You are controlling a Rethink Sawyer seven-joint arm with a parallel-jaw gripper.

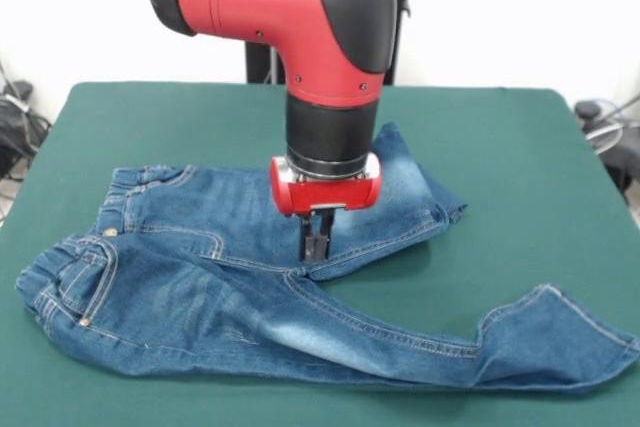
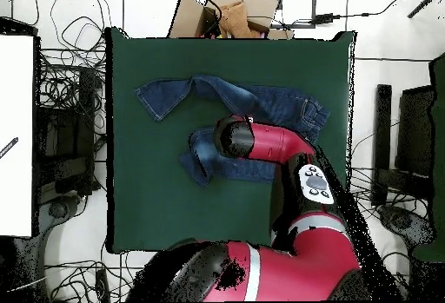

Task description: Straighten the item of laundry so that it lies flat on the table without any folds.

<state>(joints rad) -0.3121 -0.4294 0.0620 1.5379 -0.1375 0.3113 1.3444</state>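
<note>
Tool [image 1: 316,244], its fingers pressed close together, stands at the crotch of the jeans [image 1: 230,297], which lie across the green desk [image 1: 520,177] with waistband left, long axis running rightward, and far leg doubled back.

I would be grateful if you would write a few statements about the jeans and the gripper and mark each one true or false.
1. The jeans lie on a green table. True.
2. The gripper is at the jeans' crotch, between the two legs. True.
3. Both legs lie straight and parallel. False: they spread apart, and the near leg bends up at its hem.
4. In the front view the waistband is at the picture's right. False: it is at the left.
5. The gripper hovers over bare table, far from the jeans. False: its tip is down at the denim.
</note>
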